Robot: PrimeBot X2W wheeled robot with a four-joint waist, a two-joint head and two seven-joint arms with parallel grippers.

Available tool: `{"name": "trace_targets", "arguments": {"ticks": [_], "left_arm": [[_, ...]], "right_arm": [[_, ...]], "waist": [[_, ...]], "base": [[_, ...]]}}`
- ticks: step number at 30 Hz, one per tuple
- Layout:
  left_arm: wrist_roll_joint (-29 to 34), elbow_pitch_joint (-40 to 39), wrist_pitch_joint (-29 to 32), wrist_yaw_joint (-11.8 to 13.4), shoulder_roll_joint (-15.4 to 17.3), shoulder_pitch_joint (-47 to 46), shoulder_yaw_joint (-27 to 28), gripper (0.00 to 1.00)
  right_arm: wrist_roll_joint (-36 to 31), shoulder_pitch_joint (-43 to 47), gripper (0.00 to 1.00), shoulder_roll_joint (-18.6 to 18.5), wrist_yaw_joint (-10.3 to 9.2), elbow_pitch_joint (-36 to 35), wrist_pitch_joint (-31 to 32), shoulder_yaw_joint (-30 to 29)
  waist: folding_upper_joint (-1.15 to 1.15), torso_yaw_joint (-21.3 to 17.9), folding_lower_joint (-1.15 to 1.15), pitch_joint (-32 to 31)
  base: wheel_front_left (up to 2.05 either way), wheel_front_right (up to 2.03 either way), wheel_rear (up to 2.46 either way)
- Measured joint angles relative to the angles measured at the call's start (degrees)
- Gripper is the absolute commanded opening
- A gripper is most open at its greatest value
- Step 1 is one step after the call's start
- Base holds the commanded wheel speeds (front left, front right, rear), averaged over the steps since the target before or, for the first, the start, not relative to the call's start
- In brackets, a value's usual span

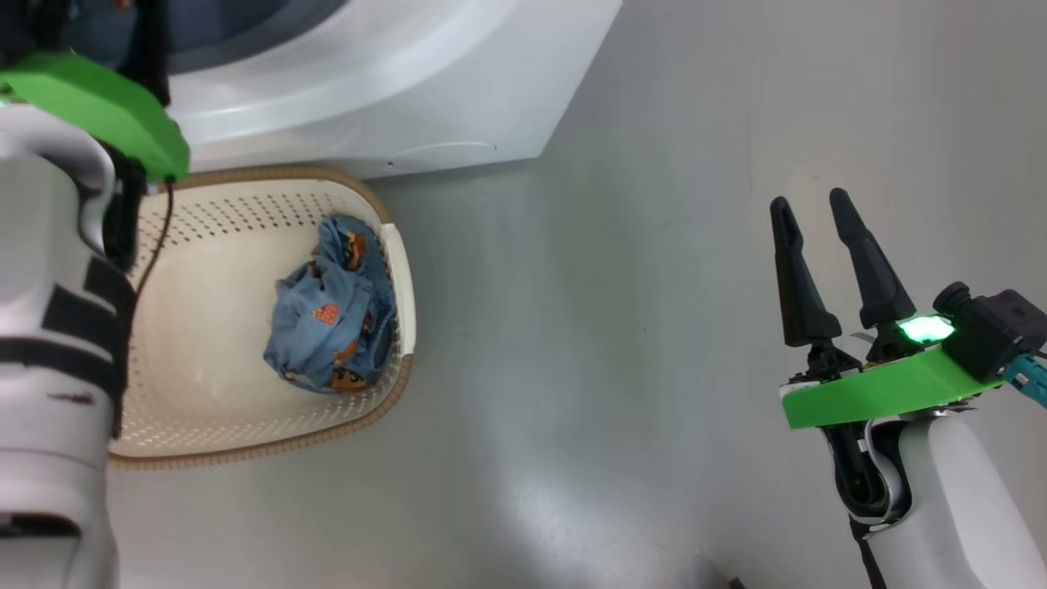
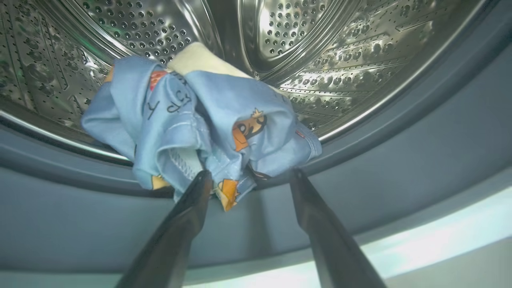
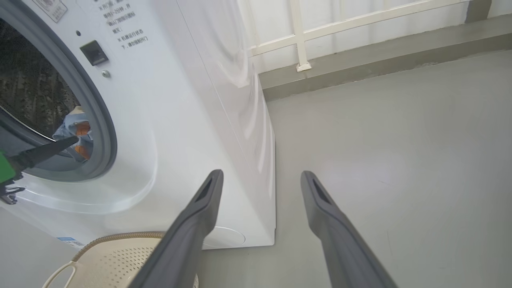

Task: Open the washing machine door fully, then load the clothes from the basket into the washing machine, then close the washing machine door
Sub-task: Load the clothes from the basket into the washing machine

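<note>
left gripper [image 2: 250, 172]: jaws spread, nothing clamped, tips at the lower edge of a blue garment [image 2: 200, 116] draped over the grey gasket [image 2: 400, 160] into the steel drum [image 2: 312, 32]. right gripper [image 1: 810, 200]: spread, empty, over the bare grey floor [image 1: 613, 343]. washing machine [image 3: 180, 120] stands on that floor, white railing [image 3: 298, 36] behind. basket [image 1: 213, 343] at the machine's foot holds a second garment [image 1: 331, 315]. left forearm [image 1: 49, 327] hides the basket's left side.

The basket [image 1: 399, 270] stands on the floor [image 1: 613, 368], right up against the front of the washing machine [image 1: 393, 98]. A garment [image 1: 331, 315] lies in the basket against its right edge. A second garment [image 2: 208, 116] lies in the drum [image 2: 340, 48] at its front edge, drooping onto the gasket [image 2: 400, 160], with the left gripper [image 2: 248, 176] just before it. The right gripper [image 1: 810, 199] hangs over the floor, well right of the basket. A railing [image 3: 360, 28] runs behind the machine.
</note>
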Motion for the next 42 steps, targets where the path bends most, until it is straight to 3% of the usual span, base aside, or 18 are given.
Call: {"name": "trace_targets", "arguments": {"ticks": [7, 16, 42], "left_arm": [[-1.7, -5.7, 0.0, 0.0, 0.1, 7.0, -0.8, 1.0], [-2.5, -17.4, 0.0, 0.0, -0.8, 21.0, 2.4, 1.0], [5.2, -43.8, 0.0, 0.0, -4.6, 57.9, 11.8, 1.0]], "right_arm": [[0.0, 1.5, 1.0, -1.3, 0.0, 0.4, 0.0, -0.4], [-0.1, 5.2, 1.0, -2.9, 0.0, 1.4, 0.0, -1.2], [-0.2, 19.3, 1.0, -7.2, 0.0, 2.3, 0.0, -3.6]], "waist": [[0.0, 1.2, 0.0, -2.3], [0.0, 2.6, 0.0, -6.9], [0.0, 6.7, 0.0, -24.7]], "base": [[0.0, 0.0, 0.0], [0.0, 0.0, 0.0], [0.0, 0.0, 0.0]]}}
